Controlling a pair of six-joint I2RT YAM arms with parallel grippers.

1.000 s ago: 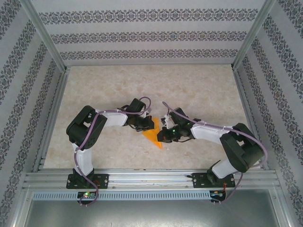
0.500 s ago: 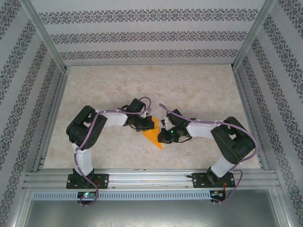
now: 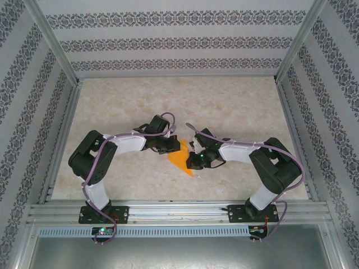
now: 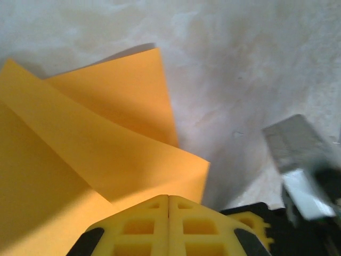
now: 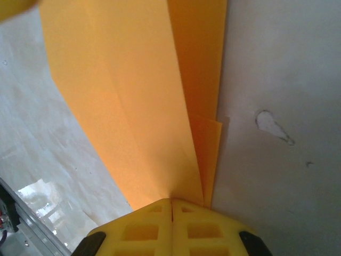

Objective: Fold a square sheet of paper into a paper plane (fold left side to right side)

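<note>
Orange paper (image 3: 180, 157) low at the front middle of the table (image 3: 235, 112), between the two arms, already creased into a smaller pointed shape with layered flaps plain in both wrist views. Resting flat or slightly raised, hard to tell. Left gripper (image 3: 168, 147) pinched tight on the sheet's upper left part, fingertips (image 4: 144, 226) pressed together with paper running out from the seam. Right gripper (image 3: 194, 160) likewise clamped on the opposite side, layers fanning away from its closed fingers.

Likely trouble from here: a tear or a crooked crease, through uneven pull with both sides clamped on such thin stock. Also a slip out of one pinch mid-carry, leaving the left flap short of the right edge. Also a knock between wrists — very close together already.

Against half a second back: left elbow swung outward and lower, left wrist nudged slightly up-table. Right arm barely altered. Paper in much the same spot.
</note>
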